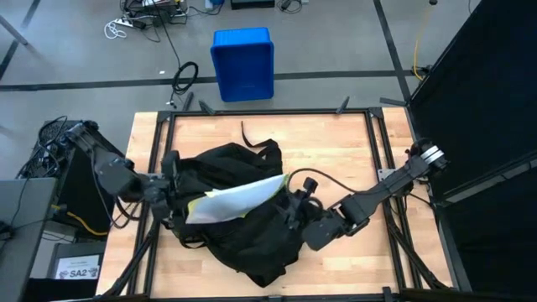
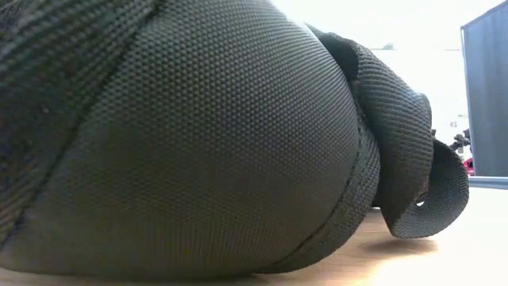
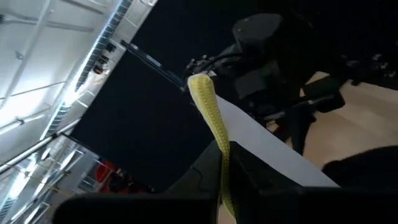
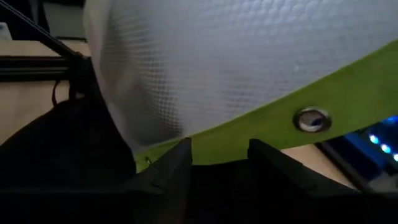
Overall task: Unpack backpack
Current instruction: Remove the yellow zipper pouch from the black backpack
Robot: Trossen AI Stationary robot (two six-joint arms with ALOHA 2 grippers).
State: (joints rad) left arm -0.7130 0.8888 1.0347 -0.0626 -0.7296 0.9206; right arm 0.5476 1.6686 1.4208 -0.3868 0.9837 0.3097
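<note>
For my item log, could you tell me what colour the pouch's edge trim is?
Yellow-green, bordering the white mesh pouch; the right wrist view shows the trim best.

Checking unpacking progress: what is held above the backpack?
A white mesh pouch with a yellow-green edge is held above the backpack, between the left gripper and right gripper. Anything beneath it or inside the bag is hidden.

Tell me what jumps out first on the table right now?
A white pouch with a yellow-green edge is held above the black backpack at the table's middle. The left gripper holds its left end with shut jaws, and the right gripper is at its right end. A blue bin sits on the floor beyond the table.
</note>
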